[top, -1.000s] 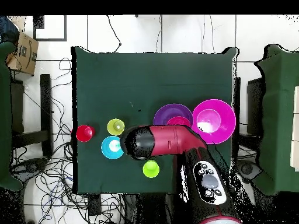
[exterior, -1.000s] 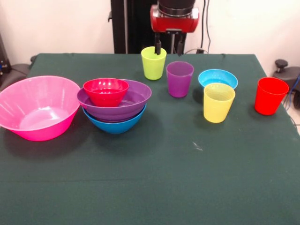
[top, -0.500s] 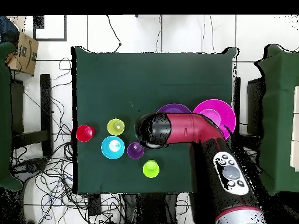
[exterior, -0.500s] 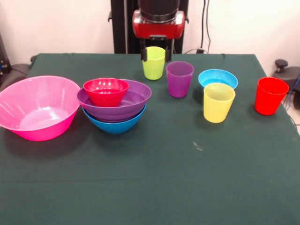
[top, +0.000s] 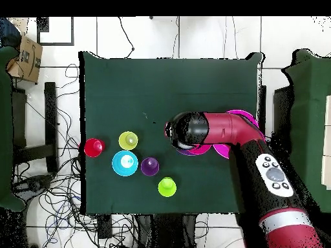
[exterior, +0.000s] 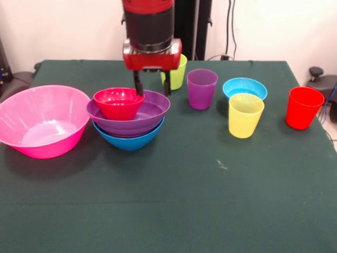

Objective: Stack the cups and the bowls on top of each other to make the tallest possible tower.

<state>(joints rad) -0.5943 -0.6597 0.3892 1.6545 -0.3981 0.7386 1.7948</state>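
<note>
Tool (exterior: 151,87) above unlabelled purple bowl (exterior: 150,113)

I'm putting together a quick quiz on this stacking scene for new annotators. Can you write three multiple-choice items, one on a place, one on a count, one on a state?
1. Where does the small red bowl sit?
A. In the pink bowl
B. In the purple bowl
C. Alone on the cloth

2. How many cups stand on the table?
A. Two
B. Four
C. Six

3. How is the gripper?
A. Open, empty
B. Shut on the lime green cup
C. Shut on the red bowl

Key: 1 B, it rests inside the purple bowl, which sits in the blue bowl. 2 B, lime green cup, purple cup, yellow cup, red cup. 3 A, its fingers hang apart with nothing between them.
</note>
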